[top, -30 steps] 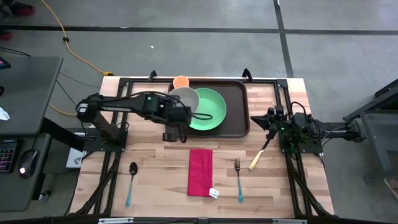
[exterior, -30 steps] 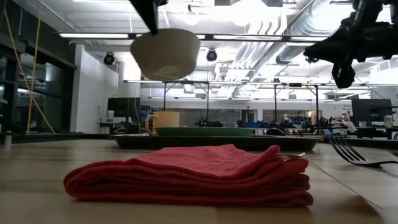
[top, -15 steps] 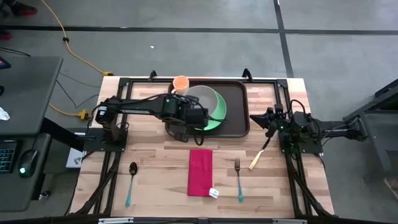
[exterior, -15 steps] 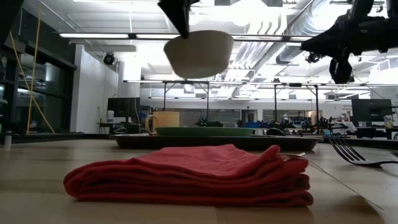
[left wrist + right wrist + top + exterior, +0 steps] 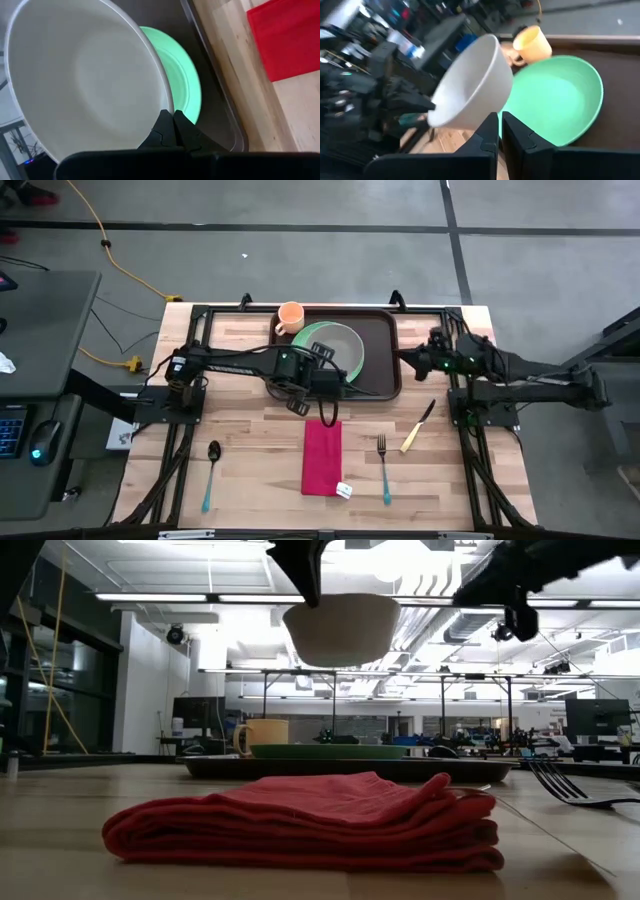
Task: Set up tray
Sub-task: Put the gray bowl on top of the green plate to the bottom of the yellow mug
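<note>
**Fingers clamped on the bowl rim, bowl held above the plate**

Fingers of my left arm are pinched tight on the rim of the white bowl, and from the level camera I see the bowl hanging in the air, well clear of everything below it. From overhead, the left gripper sits over the near edge of the tray, with the bowl over the green plate. The plate lies inside the tray, toward its left half, and the tray itself rests on the bench at the far side, roughly centred between the two arm bases.

On my right arm the fingers are clenched together with nothing between them. That gripper hovers just off the tray's right end, pointing toward the plate; its wrist camera looks across the plate at the raised bowl.

An orange mug stands at the tray's far left corner; whether it is on the tray or just beside it I cannot tell. Nearer to me on the bench, a folded red napkin lies in the middle, with a spoon well to its left and a fork just to its right. A knife lies tilted farther right, between the fork and the right arm's base.
</note>
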{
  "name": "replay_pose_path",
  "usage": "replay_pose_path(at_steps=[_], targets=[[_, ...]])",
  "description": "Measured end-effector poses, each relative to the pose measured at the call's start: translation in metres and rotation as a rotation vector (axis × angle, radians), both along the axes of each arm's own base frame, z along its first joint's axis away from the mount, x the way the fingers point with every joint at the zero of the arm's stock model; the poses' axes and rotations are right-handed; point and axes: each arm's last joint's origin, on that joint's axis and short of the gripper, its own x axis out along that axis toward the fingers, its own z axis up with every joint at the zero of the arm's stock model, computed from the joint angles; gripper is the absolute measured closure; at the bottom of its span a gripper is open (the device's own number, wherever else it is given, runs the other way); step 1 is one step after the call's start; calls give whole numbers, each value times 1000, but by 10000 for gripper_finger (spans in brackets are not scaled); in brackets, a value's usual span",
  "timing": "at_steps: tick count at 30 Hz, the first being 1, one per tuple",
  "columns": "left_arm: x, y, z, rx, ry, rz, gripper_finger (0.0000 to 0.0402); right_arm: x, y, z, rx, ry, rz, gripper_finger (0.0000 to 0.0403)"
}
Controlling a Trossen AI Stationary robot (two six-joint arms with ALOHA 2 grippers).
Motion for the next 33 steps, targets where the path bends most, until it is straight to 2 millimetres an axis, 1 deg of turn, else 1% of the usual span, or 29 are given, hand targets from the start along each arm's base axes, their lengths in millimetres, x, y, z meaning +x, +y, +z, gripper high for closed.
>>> replay_pose_path(at_steps=[6, 10, 14, 17, 21, 24, 29, 33], targets=[[2, -5, 1, -4, -28, -13, 396, 29, -19, 17, 36, 161, 35, 402], [2, -6, 1, -22, -25, -19, 396, 50, -32, 28, 39, 187, 86, 402], [2, -6, 1, -31, -24, -22, 396, 65, -45, 37, 39, 223, 87, 403], [2, -6, 0, -31, -23, -22, 396, 74, -54, 41, 47, 289, 79, 403], [2, -6, 0, -31, -19, -21, 396, 83, -64, 41, 76, 400, 76, 402], [2, -6, 0, -32, -19, -22, 396, 90, -70, 41, 82, 454, 108, 402], [2, -6, 0, -33, -18, -22, 396, 100, -78, 40, 84, 465, 168, 390], [2, -6, 0, -57, -15, -30, 396, 101, -84, 38, 88, 471, 165, 368]])
